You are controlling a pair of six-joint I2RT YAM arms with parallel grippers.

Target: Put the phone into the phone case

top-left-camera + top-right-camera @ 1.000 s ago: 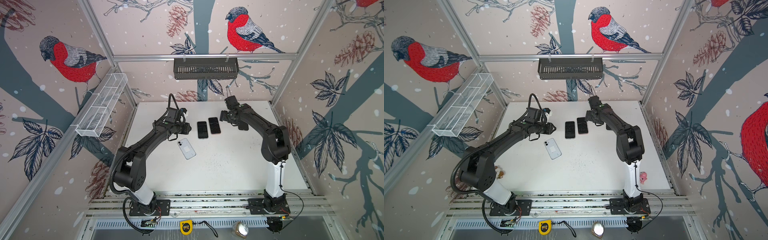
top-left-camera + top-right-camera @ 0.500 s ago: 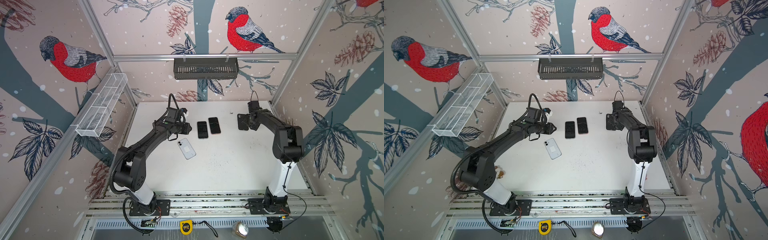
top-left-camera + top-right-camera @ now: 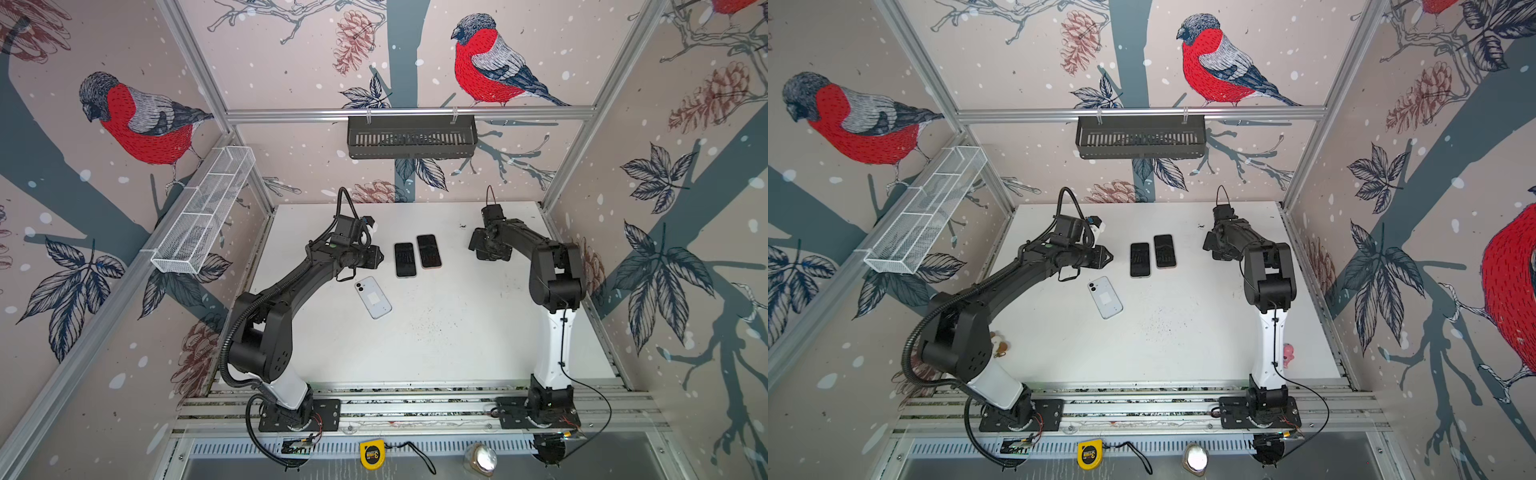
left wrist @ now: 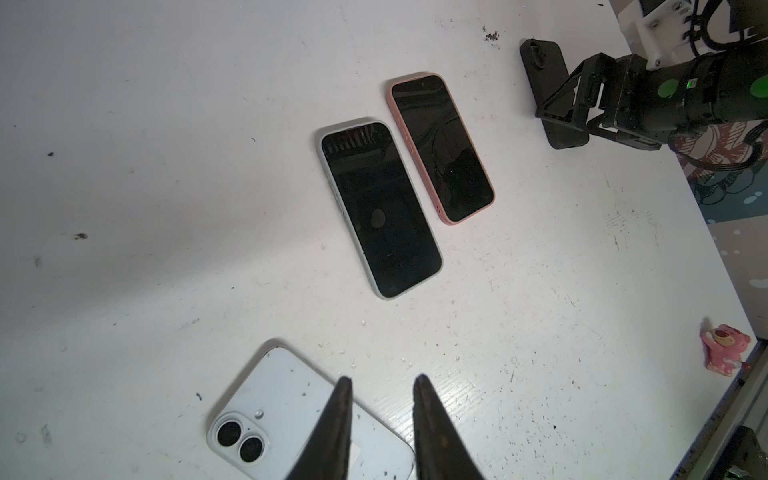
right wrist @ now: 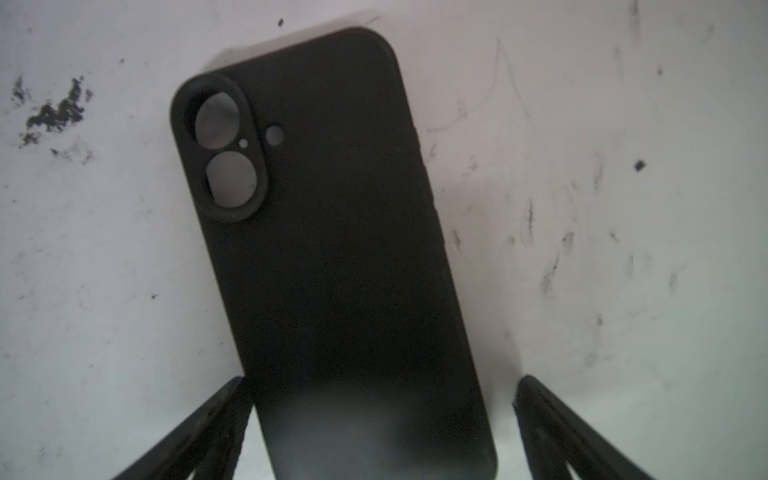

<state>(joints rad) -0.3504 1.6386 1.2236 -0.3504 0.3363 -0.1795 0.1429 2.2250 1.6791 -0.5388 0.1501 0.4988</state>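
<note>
The right gripper (image 5: 382, 379), jaws spread wide and gripping nothing, straddles the black case (image 5: 332, 208), seemingly poised to lift it, since it lies back-up and looks to need turning over; the left gripper (image 4: 382, 380), barely parted and empty, hovers over the white phone (image 4: 282, 399), face-down, well apart from the case, near two cased phones (image 4: 380, 208) on the scuffed white table (image 3: 436, 332); bird-print walls (image 3: 478, 70) enclose the cell.
</note>
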